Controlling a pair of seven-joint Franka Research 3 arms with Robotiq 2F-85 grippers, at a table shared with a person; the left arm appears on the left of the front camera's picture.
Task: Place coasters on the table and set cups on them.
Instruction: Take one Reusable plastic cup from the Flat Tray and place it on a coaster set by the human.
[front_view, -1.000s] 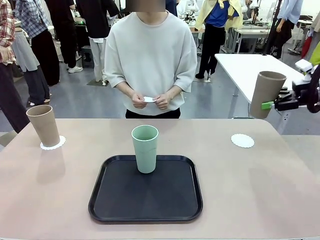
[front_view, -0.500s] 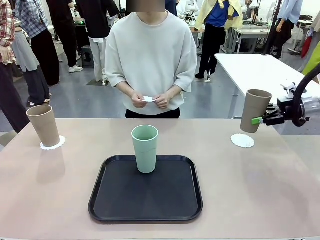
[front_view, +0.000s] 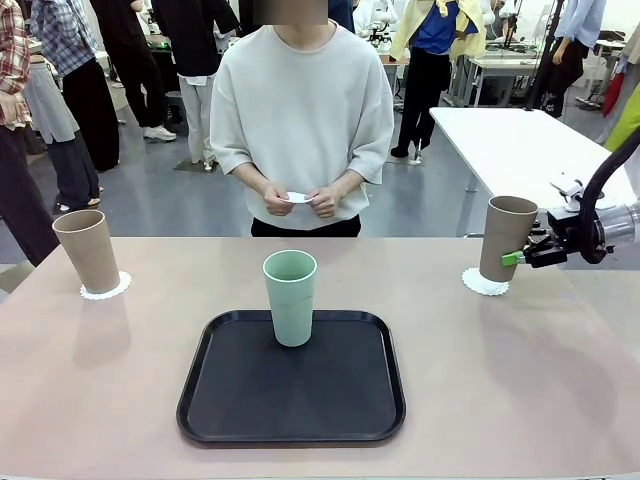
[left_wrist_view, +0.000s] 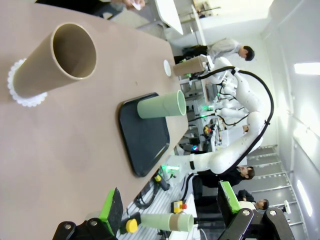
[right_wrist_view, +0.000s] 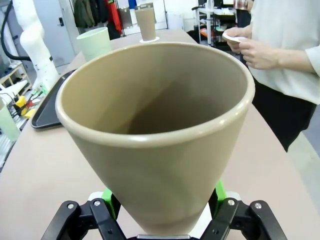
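"Across the beige counter (front_view: 560, 380), did the right tool (front_view: 515, 258) come down?"

"It did. Clamped on the tan cup (front_view: 505, 238), it sank from mid-air until the base reached the right coaster (front_view: 478, 285) (touching or just above, I couldn't tell). The left tool (left_wrist_view: 169, 204) hung open and empty. Letting go looked like the next step, while the mint cup (front_view: 290, 297) waited on the tray (front_view: 230, 400)."

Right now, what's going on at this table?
The right pincer is shut on a tan cup, holding it upright at the right coaster on the table; whether the cup rests on it yet I cannot tell. The other tan cup stands on the left coaster. The mint green cup stands on the black tray. The person's hands hold a third coaster. The left pincer is open, holding nothing.
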